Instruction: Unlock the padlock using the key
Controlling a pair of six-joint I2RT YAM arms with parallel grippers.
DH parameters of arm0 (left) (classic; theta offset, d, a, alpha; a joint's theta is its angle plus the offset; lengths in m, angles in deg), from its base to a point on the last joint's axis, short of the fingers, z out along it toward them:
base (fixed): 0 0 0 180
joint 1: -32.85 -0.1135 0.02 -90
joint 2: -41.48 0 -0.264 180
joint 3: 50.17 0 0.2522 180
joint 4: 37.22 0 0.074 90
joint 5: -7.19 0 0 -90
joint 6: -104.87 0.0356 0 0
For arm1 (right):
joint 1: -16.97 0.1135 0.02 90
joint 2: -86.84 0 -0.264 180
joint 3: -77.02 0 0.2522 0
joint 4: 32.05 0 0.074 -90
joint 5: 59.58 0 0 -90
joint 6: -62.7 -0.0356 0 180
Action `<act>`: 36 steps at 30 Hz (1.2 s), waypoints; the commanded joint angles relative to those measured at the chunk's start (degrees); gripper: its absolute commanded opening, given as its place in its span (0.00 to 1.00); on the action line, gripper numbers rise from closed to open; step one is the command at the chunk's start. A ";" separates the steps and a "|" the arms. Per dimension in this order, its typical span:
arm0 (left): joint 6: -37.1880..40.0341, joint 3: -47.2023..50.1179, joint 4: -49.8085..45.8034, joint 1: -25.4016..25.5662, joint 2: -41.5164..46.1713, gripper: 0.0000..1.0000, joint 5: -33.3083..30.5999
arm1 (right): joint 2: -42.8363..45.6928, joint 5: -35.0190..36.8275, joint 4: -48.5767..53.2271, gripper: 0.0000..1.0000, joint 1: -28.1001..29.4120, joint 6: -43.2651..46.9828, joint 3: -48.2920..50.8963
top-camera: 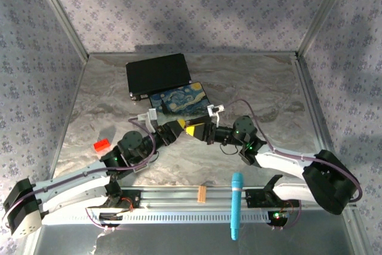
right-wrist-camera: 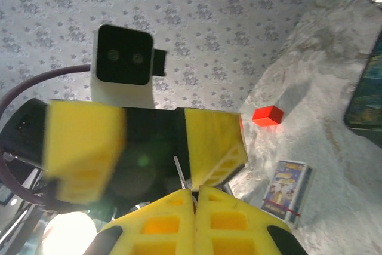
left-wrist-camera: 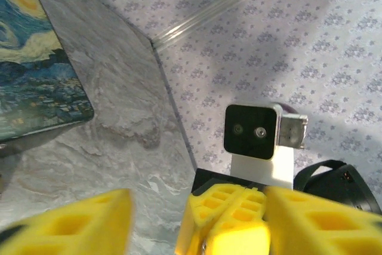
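Handover, I judge: the right fingers (right-wrist-camera: pixel 227 219) are clenched on the key (right-wrist-camera: pixel 178 172), its thin blade standing up out of their tips so it can be aimed at a keyhole. The left fingers (right-wrist-camera: pixel 83 147) stand spread and released, one either side of the blade, touching nothing. The pair hangs above the counter (top-camera: pixel 262 94), just near of the painted box (top-camera: pixel 179 100).

White arms, black joints, yellow pads (right-wrist-camera: pixel 83 147)
Purple cables (right-wrist-camera: pixel 36 83) on left arm (top-camera: pixel 65 181) and right arm (top-camera: pixel 280 160); left end effector (right-wrist-camera: pixel 149 153) and right end effector (right-wrist-camera: pixel 194 213) each bear a black-faced white camera (left-wrist-camera: pixel 253 141).
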 commanded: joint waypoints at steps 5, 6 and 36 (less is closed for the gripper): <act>-0.90 -5.11 -17.11 0.19 -1.64 0.93 -10.13 | 6.18 2.99 19.63 0.00 -5.09 8.07 2.20; -0.74 -4.84 -15.32 0.18 -3.19 0.91 -9.75 | 6.79 3.27 22.11 0.00 -5.44 9.73 2.17; -10.37 -36.55 -43.67 4.93 -57.43 0.71 -27.27 | 12.63 13.40 41.22 0.00 -11.21 15.82 6.74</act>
